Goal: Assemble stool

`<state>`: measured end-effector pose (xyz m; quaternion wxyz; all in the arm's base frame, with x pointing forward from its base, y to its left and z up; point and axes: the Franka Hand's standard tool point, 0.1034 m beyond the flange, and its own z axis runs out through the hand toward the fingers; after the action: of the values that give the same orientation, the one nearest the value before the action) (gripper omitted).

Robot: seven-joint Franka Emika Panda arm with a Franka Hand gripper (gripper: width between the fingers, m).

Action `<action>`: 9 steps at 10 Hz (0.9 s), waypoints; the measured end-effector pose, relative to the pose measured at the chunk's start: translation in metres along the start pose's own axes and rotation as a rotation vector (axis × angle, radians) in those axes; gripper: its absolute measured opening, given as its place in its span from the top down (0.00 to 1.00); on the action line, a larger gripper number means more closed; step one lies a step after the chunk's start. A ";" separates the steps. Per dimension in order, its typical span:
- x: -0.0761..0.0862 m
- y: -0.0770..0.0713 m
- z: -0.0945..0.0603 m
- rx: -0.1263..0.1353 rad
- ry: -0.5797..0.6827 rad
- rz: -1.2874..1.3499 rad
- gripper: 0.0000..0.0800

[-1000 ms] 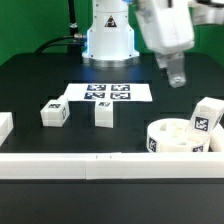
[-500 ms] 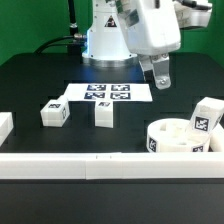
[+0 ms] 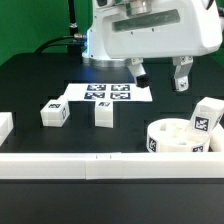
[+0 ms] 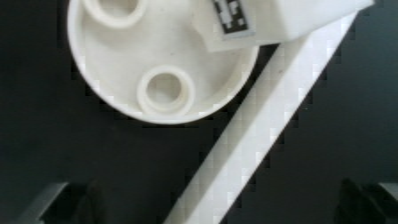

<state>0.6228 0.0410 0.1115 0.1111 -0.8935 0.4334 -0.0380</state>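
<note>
The white round seat [image 3: 176, 138] lies at the exterior view's right, against the front rail. One tagged leg [image 3: 205, 118] stands at its far right side. Two more tagged legs [image 3: 54, 113] [image 3: 103, 114] stand at the centre left. My gripper [image 3: 159, 77] hangs open and empty above the table, to the left of the seat and high over it. In the wrist view the seat [image 4: 143, 45] shows its holes, with the tagged leg [image 4: 267, 18] beside it. Both dark fingertips [image 4: 54, 205] stand far apart, and nothing is between them.
The marker board [image 3: 108, 93] lies flat at the back centre, before the robot base. A long white border rail [image 3: 90, 166] runs along the front and crosses the wrist view [image 4: 267, 130]. A short rail piece [image 3: 4, 126] sits at the left edge.
The hand has turned about its axis and shifted to the exterior view's left. Both fingers now show side by side, spread wide. The parts have not moved.
</note>
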 end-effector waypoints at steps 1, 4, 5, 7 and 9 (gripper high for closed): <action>0.000 0.000 0.000 0.000 0.000 -0.062 0.19; 0.001 -0.003 0.002 -0.041 0.011 -0.389 0.19; 0.004 0.000 0.003 -0.058 0.010 -0.520 0.19; 0.008 0.014 0.006 -0.074 0.010 -0.731 0.19; 0.010 0.019 0.008 -0.078 0.012 -0.824 0.19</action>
<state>0.6158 0.0232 0.0994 0.0501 -0.9955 0.0413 -0.0683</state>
